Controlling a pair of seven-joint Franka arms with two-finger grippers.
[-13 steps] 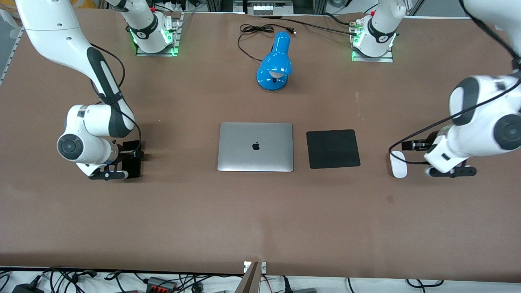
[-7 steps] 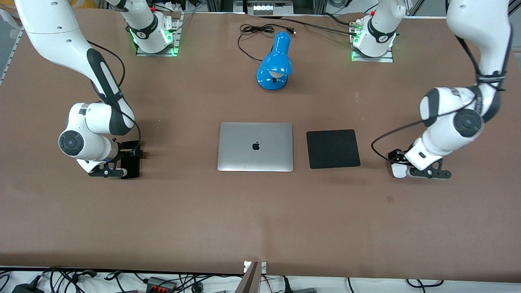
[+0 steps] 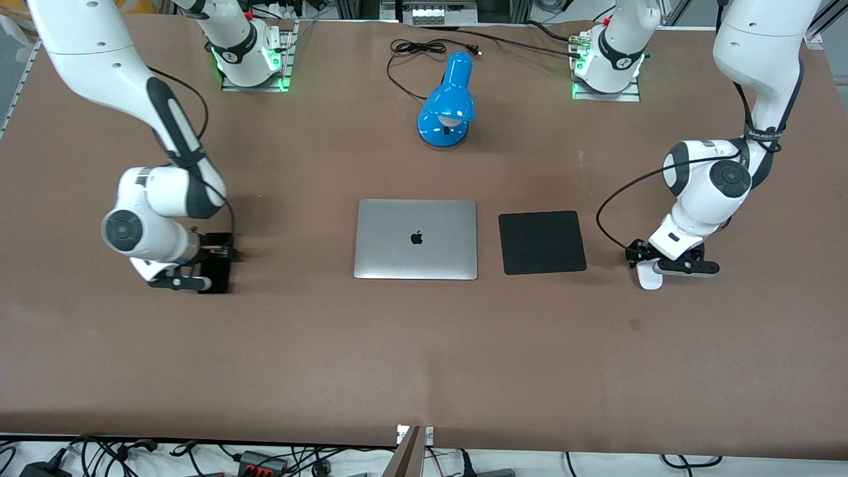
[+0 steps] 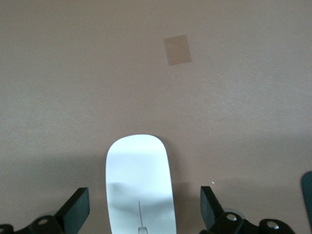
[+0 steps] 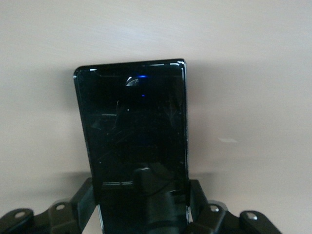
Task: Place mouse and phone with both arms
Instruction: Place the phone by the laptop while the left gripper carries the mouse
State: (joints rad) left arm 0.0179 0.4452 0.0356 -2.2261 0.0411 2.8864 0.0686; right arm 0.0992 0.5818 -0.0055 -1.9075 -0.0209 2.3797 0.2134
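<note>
**Straddling the mouse, clamping the phone**

Lying flat on the tabletop point(image 3: 424, 358), the mouse point(image 3: 650, 278) sits toward the left arm's end from the laptop point(image 3: 416, 239), with the black pad point(image 3: 542, 242) between them. The left end effector point(image 3: 664, 266) is low over it, fingers point(image 4: 75, 210) spread wide and clear of its sides. Toward the right arm's end from the laptop, the phone point(image 3: 215, 271) lies flat, and the right end effector point(image 3: 187, 281) is closed on its long edges. A blue lamp point(image 3: 448, 103) stands farther from the front camera than the laptop.

laptop point(image 3: 415, 239) shut | black pad point(image 3: 542, 242) beside | blue lamp point(image 3: 447, 103)
</note>
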